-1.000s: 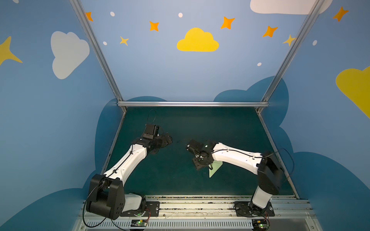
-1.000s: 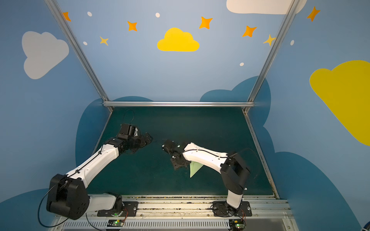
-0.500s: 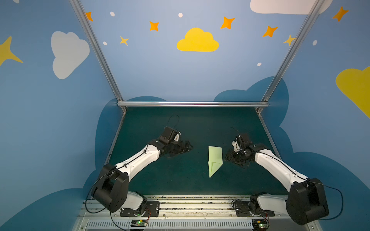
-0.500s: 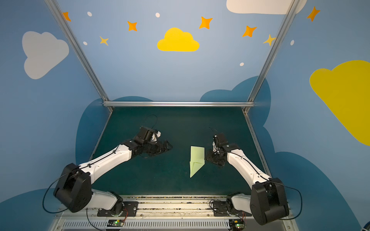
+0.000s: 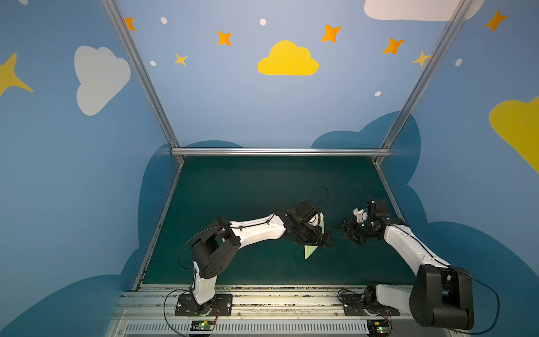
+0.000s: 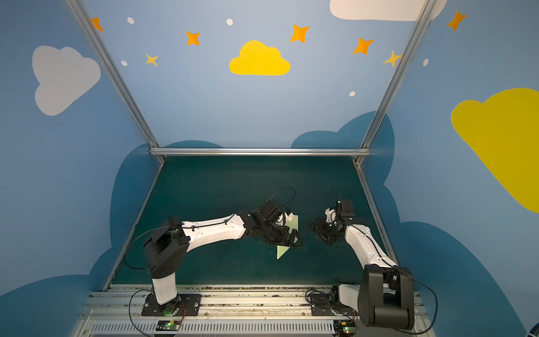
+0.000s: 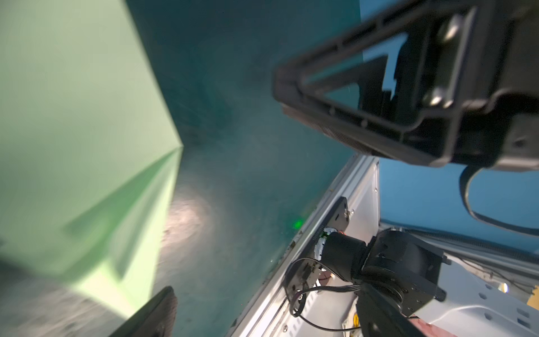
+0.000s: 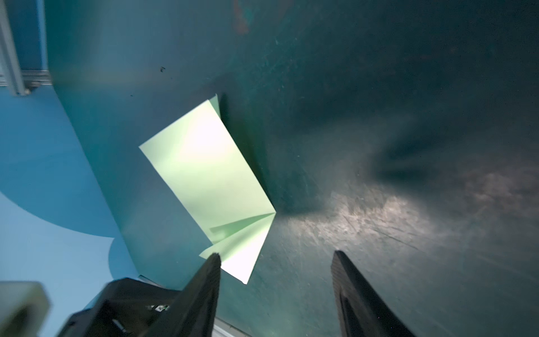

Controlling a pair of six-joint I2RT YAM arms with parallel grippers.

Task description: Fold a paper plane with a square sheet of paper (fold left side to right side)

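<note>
The square sheet of paper (image 5: 309,252) lies on the dark green mat, pale green and folded into a narrow strip with a pointed near end (image 6: 281,252). My left gripper (image 5: 325,239) hangs low over the strip's middle and hides it in both top views. It is open: the left wrist view shows the paper (image 7: 73,131) beside the wide-apart fingers (image 7: 350,102). My right gripper (image 5: 344,232) is open a short way right of the paper, apart from it. In its wrist view the paper (image 8: 204,175) lies ahead of the open right gripper (image 8: 275,256).
An aluminium rail (image 5: 262,294) with both arm bases runs along the mat's front edge. A metal bar (image 5: 280,151) closes the back, and blue walls stand close on both sides. The right arm's base (image 7: 393,262) shows in the left wrist view.
The right gripper has drawn back to the right, off the paper. The left gripper has swept right until it is over the paper. The paper has stayed in place.
</note>
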